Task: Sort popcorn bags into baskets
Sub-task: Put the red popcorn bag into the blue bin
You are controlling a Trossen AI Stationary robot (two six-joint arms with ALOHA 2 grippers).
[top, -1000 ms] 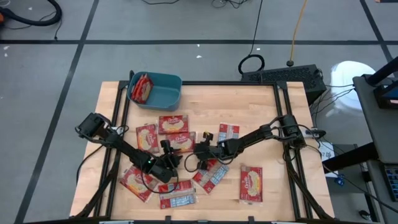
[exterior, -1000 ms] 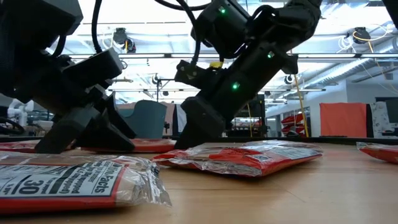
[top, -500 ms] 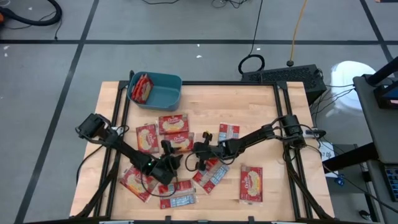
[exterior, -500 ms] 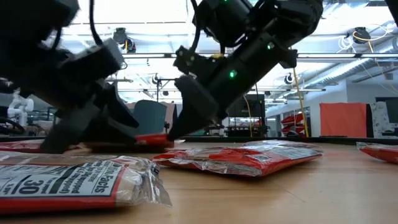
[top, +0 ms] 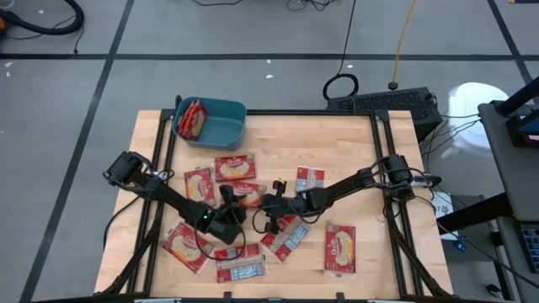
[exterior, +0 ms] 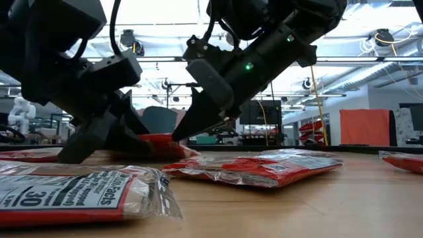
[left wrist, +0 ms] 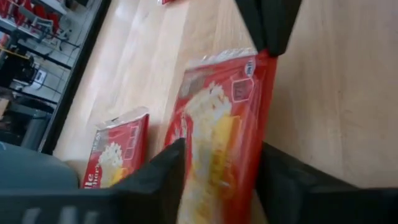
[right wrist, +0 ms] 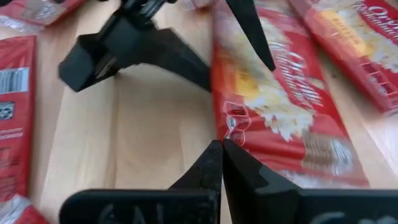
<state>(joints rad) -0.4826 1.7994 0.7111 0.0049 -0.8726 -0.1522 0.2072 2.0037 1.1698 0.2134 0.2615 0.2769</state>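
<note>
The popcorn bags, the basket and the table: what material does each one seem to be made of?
Popcorn bags: thin glossy plastic film, probably; the wrapper wrinkles and shines, with clear crimped edges.
Basket: smooth teal plastic, apparently moulded, with rounded corners and even colour.
Table: pale wood, seemingly butcher-block; narrow jointed strips and grain show.
</note>
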